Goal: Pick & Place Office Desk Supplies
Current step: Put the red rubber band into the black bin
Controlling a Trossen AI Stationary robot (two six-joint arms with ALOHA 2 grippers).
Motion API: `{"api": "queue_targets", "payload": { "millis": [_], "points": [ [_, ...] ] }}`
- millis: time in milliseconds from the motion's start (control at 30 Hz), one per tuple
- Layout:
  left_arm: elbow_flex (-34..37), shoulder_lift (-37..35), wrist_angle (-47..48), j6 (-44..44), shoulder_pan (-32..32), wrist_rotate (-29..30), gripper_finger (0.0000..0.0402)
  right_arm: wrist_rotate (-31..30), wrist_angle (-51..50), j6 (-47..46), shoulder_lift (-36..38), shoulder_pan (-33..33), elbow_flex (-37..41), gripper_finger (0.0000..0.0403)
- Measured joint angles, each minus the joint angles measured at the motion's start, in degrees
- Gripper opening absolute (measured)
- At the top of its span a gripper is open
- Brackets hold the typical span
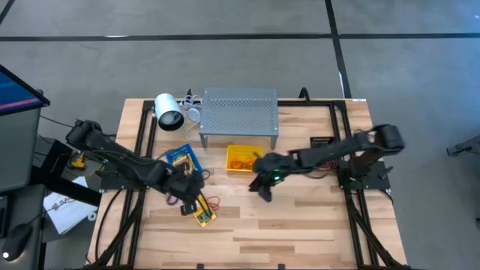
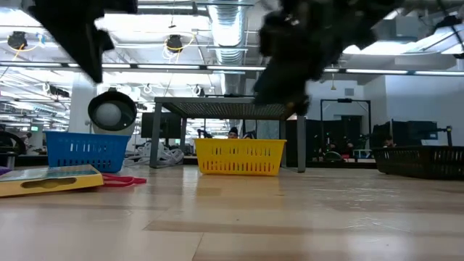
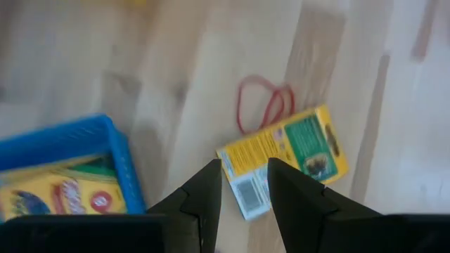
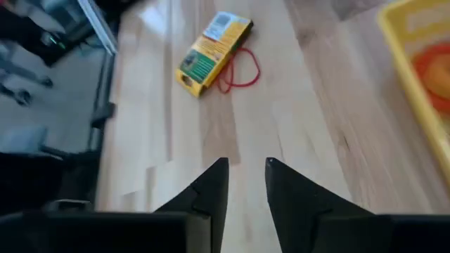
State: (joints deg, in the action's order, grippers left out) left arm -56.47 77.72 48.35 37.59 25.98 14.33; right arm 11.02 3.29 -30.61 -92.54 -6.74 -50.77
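The step in hand is judged to be the approach to a crayon box lying loose on the wooden table, with nothing yet lifted. The left gripper is held above the box, its fingers spread by a narrow gap and pinching nothing; the box lies just ahead of and below the fingertips, its barcode end nearest them. A red rubber band is seen beyond the box, touching or tucked under its far long edge. The box lies flat, printed face up, and its long axis runs obliquely across the line between the two fingers rather than square to it. The next move is therefore judged to call for a turn of the wrist so that the fingers straddle the short width, then a descent and a closing. A blue bin, already holding another crayon box, stands off to one side of this gripper. The right gripper hovers over bare table well short of the same box, its fingers slightly parted and empty, with a yellow bin beside it.
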Motion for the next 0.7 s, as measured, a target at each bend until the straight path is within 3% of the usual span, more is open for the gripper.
{"api": "queue_targets", "payload": {
  "millis": [167, 267, 367, 500, 700],
  "points": [
    [0.3, -8.8, -2.0, 1.5, 3.7, 11.7, 0.0106, 2.1, -1.6, 6.3, -10.4, -0.7, -11.0, 0.009],
    [5.1, -14.4, -11.5, 1.0, 6.5, 15.4, 0.0103, 1.9, -5.2, 10.6, -11.8, -1.7, -16.8, 0.009],
    [12.6, -16.7, -20.9, 0.4, 6.0, 11.8, 0.0099, -2.6, -11.6, 14.2, -9.1, -2.3, -19.6, 0.009],
    [19.7, -13.8, -27.2, -2.1, 2.6, 5.8, 0.0095, -10.1, -17.2, 15.6, -1.9, -2.2, -19.8, 0.009],
    [20.5, -3.6, -33.9, -10.8, -4.3, -2.3, 0.0095, -12.7, -20.3, 13.3, 4.7, -2.7, -19.8, 0.009]
  ]
}}
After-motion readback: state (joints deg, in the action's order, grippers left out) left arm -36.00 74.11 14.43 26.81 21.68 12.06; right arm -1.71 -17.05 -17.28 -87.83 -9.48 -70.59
